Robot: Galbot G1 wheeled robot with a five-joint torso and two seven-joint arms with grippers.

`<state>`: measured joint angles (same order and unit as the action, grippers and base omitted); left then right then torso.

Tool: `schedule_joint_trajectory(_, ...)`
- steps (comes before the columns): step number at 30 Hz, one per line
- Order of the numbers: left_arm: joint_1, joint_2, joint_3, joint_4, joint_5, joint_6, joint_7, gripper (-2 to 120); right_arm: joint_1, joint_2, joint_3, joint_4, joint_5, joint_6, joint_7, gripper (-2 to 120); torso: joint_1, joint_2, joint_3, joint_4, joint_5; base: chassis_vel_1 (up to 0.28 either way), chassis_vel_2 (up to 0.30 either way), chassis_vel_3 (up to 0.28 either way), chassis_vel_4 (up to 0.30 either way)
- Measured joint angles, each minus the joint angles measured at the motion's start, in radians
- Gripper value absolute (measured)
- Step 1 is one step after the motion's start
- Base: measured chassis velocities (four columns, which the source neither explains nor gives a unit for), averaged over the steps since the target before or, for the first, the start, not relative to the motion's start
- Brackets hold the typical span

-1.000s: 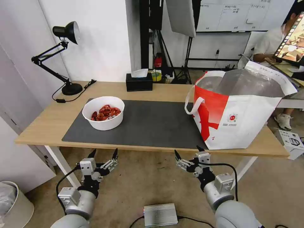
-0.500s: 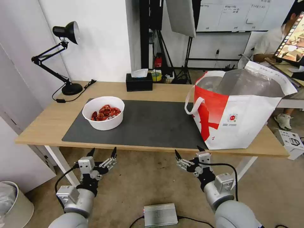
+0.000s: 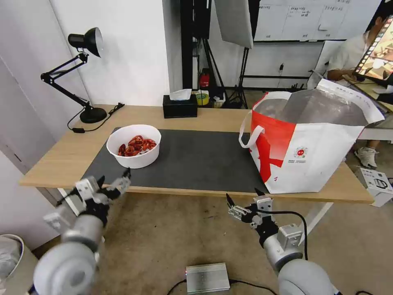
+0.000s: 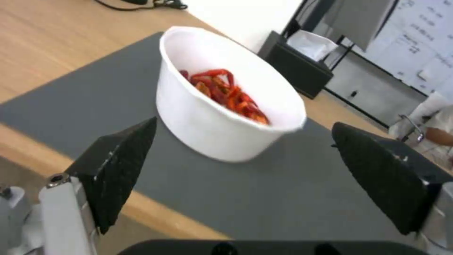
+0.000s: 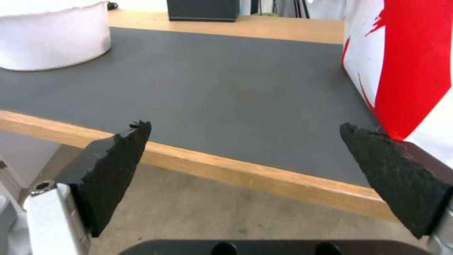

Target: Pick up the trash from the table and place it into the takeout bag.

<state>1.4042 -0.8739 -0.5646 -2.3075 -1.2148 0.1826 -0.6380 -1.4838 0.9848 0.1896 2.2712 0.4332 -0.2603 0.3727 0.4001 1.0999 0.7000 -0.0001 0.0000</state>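
Left gripper [image 3: 114, 178] spread near bowl [image 3: 134, 146]

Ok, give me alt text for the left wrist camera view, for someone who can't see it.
A white round bowl of red shells sits on a dark grey mat on the light-wood table, framed between the two black fingers of the open left gripper, which hangs short of the bowl near the table's front edge. A black tissue box stands behind.

light: bright, even, soft shadows | glare: pale sheen on the takeout bag [image 3: 323, 107] foil lining | blur: left arm smeared near left, bowl [image 4: 222, 106] rim soft in left wrist view | distortion: head view bows at edges
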Motion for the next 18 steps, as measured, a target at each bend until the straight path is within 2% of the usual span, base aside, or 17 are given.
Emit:
schedule_joint_trajectory(3, -0.104, 0.055, 0.017, 0.058, -0.107, 0.002, -0.05, 100, 0.0, 0.0, 0.0, 0.0, 0.0, 0.0, 0.0, 100, 0.0, 0.0, 0.0, 0.0001, -0.0001, 0.0, 0.0, 0.0, 0.0)
schedule_joint_trajectory(8, -0.192, 0.081, 0.062, 0.116, -0.141, 0.003, -0.069, 100, 0.0, 0.0, 0.0, 0.0, 0.0, 0.0, 0.0, 100, 0.0, 0.0, 0.0, 0.0001, 0.0, 0.0, 0.0, 0.0, 0.0)
schedule_joint_trajectory(10, -0.275, 0.096, 0.122, 0.177, -0.161, 0.003, -0.091, 100, 0.0, 0.0, 0.0, 0.0, 0.0, 0.0, -0.001, 100, 0.0, 0.0, 0.0, 0.0001, -0.0001, 0.0, 0.0, 0.0, 0.0)
schedule_joint_trajectory(12, -0.301, 0.1, 0.142, 0.195, -0.169, 0.003, -0.1, 100, 0.0, 0.0, 0.0, 0.0, 0.0, 0.0, -0.001, 100, 0.0, 0.0, 0.0, 0.0001, -0.0002, 0.0, 0.0, 0.0, 0.0)
schedule_joint_trajectory(14, -0.375, 0.107, 0.197, 0.244, -0.209, 0.021, -0.14, 100, 0.0, 0.0, 0.0, 0.0, 0.0, 0.0, -0.001, 100, 0.0, 0.0, 0.0, 0.0, -0.0001, 0.0, 0.0, 0.0, 0.0)
schedule_joint_trajectory(18, -0.439, 0.116, 0.235, 0.297, -0.233, 0.043, -0.161, 100, 0.0, 0.0, 0.0, 0.0, 0.0, 0.0, -0.001, 100, 0.0, 0.0, 0.0, 0.0, 0.0, 0.0, 0.0, 0.0, 0.0)
